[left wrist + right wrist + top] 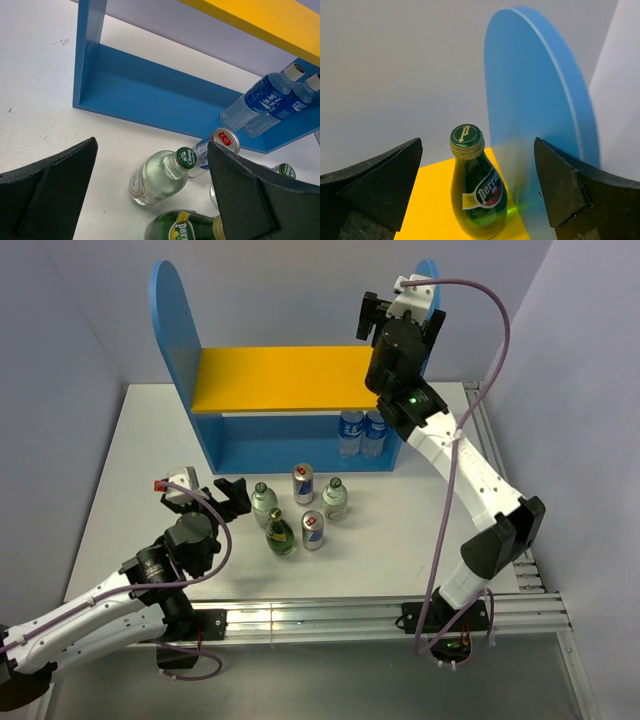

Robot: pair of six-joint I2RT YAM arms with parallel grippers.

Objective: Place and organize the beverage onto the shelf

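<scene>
Beverage status, top view: five drinks stand on the table in front of the shelf [172,320]: two clear bottles [263,502], two cans [303,483] and one green bottle [281,533]. Two water bottles [350,432] sit on the shelf's lower level, right end. The right gripper [400,320] hangs over the right end of the shelf's yellow board [280,380] and hides what's under it. The left gripper [212,495] is in front of the shelf's left half, near the cluster.

Left wrist view: jaws spread wide, nothing between them. A clear bottle, a can and the green bottle lie ahead, toward the shelf.

Right wrist view: second green bottle [477,192] is upright on the yellow board, just beside the shelf's right side panel [540,125]. The fingers [370,185] are spread either side and clear of the glass.

My read: the placement is done and the retreat is the step in hand. Back out straight along the finger axis with no sideways sweep, since the bottle is tall and narrow and likely tips easily. Put the other green bottle next to it.
</scene>
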